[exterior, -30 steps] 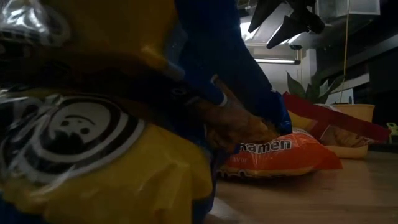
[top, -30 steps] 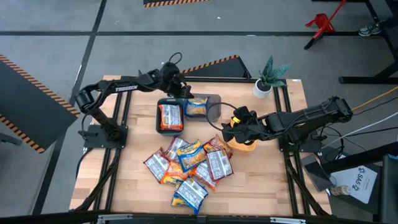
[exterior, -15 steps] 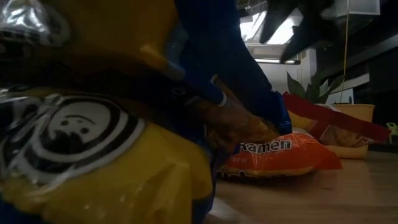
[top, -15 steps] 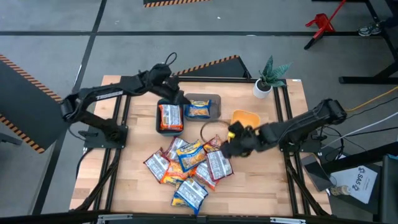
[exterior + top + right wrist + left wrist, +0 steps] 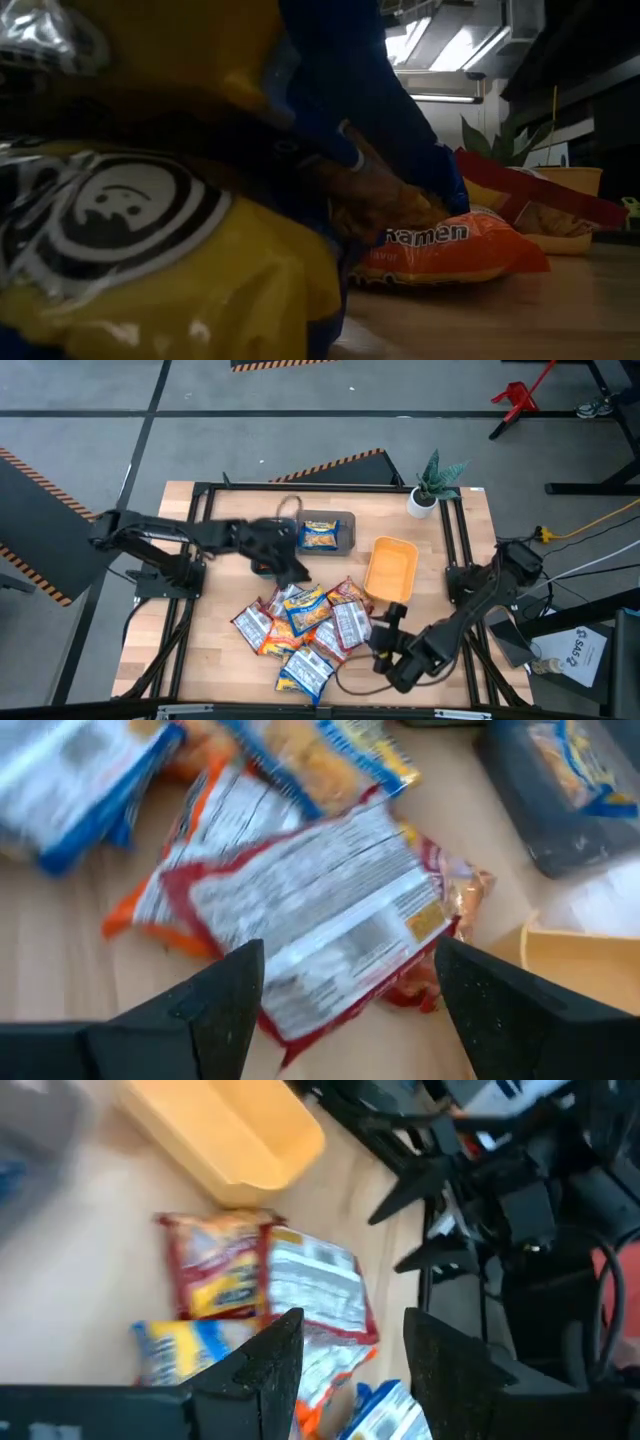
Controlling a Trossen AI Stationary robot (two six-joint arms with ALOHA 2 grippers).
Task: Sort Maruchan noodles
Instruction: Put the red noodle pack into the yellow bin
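2 claws: both mine, both with fingers spread and pinching nothing.
My left claw (image 5: 297,572): hanging at the far-left edge of the Maruchan noodles (image 5: 305,622) heap.
My right claw (image 5: 385,632): just beside the heap's right edge; a silvery-white packet (image 5: 320,915) lies right ahead of it.
Orange tray (image 5: 391,569): beyond my right claw.
Grey tray (image 5: 345,532): beyond my left claw, holding 1 yellow-and-blue packet (image 5: 319,535).

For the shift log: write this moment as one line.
left claw open over noodle pile | right claw open near pile | grey tray: one packet
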